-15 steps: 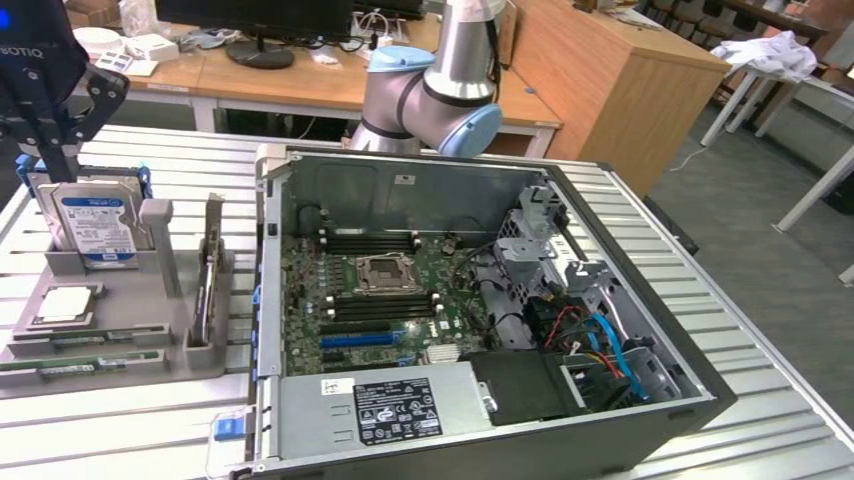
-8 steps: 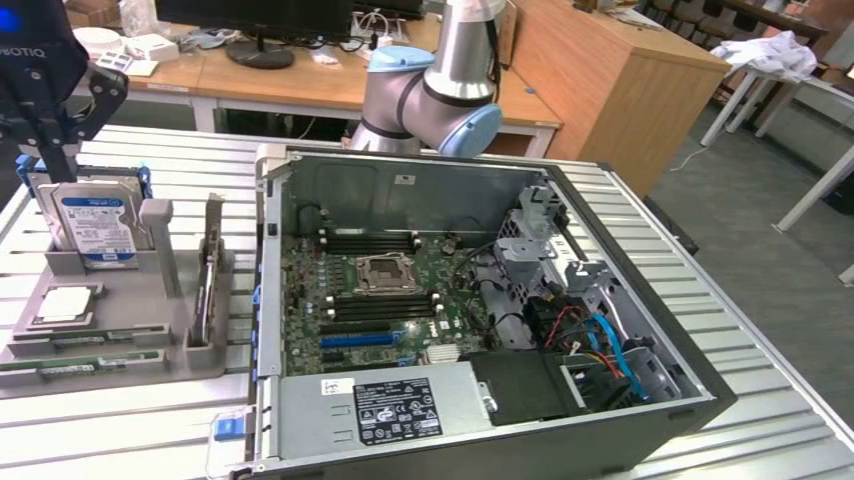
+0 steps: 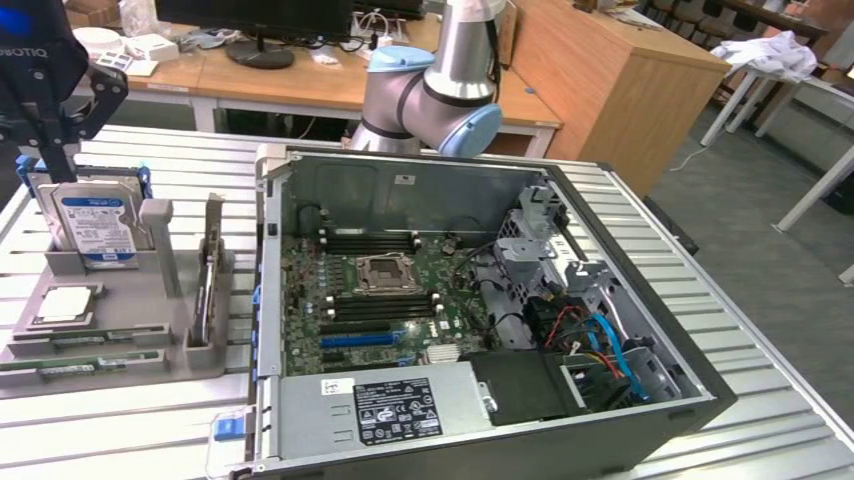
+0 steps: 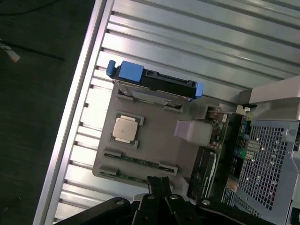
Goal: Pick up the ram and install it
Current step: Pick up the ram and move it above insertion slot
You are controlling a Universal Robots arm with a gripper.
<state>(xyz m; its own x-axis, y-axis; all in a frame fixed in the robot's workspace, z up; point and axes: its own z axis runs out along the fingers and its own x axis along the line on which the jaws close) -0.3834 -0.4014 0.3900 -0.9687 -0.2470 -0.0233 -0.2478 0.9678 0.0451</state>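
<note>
Two ram sticks, thin and green, lie in slots along the front edge of the grey parts holder (image 3: 160, 320): one (image 3: 83, 345) just behind the other (image 3: 74, 369). The wrist view looks down on them, the first ram stick (image 4: 139, 162) and the second (image 4: 129, 176), at the holder (image 4: 154, 140) edge nearest my fingertips. My black gripper (image 3: 51, 150) hangs above the table at the exterior view's far left, in front of the hard drive. In the wrist view the gripper (image 4: 159, 182) is shut with its tips together and nothing between them, well above the holder.
The holder also carries a silver blue-labelled hard drive (image 3: 96, 225) standing upright, a square CPU chip (image 3: 67, 304) and an upright card (image 3: 210, 275). The open computer case (image 3: 274, 300) with its motherboard (image 3: 380, 300) lies to the exterior view's right on the ribbed metal table (image 3: 134, 420).
</note>
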